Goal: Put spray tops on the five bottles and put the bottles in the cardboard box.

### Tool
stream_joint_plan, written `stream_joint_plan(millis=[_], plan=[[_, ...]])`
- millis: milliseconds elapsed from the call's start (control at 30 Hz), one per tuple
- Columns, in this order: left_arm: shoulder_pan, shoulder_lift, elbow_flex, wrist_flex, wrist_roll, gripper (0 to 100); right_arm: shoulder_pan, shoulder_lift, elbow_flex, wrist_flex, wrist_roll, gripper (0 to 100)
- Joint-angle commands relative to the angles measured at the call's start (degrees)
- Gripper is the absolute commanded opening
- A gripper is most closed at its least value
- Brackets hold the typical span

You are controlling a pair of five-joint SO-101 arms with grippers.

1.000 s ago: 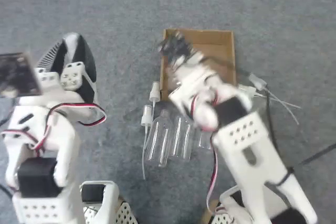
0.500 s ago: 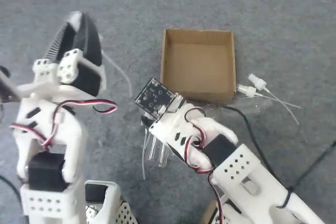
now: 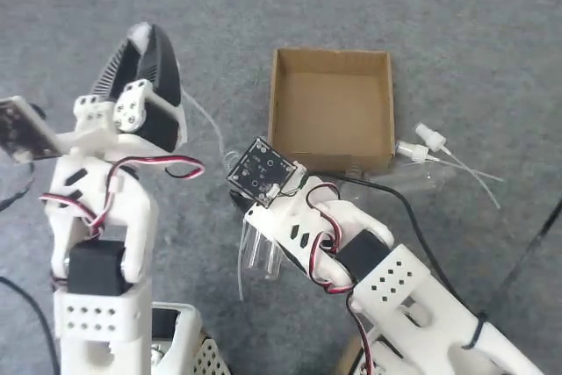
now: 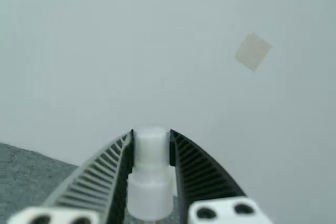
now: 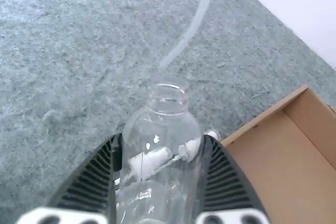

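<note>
The grey carpeted worktop (image 3: 474,59) carries the open cardboard box (image 3: 329,107), with two spray tops (image 3: 421,145) lying just beside it. The left tool (image 4: 151,132) is closed on a white spray top (image 4: 151,177), raised left of the box. The right tool (image 5: 161,140) grips a clear uncapped bottle (image 5: 167,103) near the box's corner.

Your box (image 3: 330,116) sits on the table (image 3: 457,59), loose tops (image 3: 423,145) just right of it. Before its left corner your right claw (image 5: 161,141) holds a bottle (image 5: 164,121); spare bottles (image 3: 261,252) lie under that arm, it seems. Your left claw (image 4: 151,135), gripping a top (image 4: 151,182), stands well left.
</note>
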Motion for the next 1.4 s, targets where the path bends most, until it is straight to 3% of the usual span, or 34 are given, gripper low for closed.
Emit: stream_joint_plan(millis=[0,467,733,900,1067,1367], plan=[[0.18,-0.62,-0.04,-2.29,-0.88,1,-0.22,-3.03,-0.62,-1.54,-0.70,0.7],[1.85,-1.14,6.99,-2.20,-0.97,1,-0.04,-3.03,-0.62,-2.07,-0.70,0.9],[5.71,-1.14,5.67,8.00,-1.05,1,0.48,-3.03,1.14,-2.24,-0.35,0.7],[5.98,-1.14,6.11,11.60,-4.66,1,2.42,-2.95,4.75,-12.18,-0.97,0.6],[8.62,-1.14,7.60,11.78,-7.38,1,2.51,-2.51,9.58,-25.19,-11.08,0.6],[11.60,-0.70,11.65,11.60,-10.46,1,2.42,-2.95,12.22,-30.20,-13.36,0.6]])
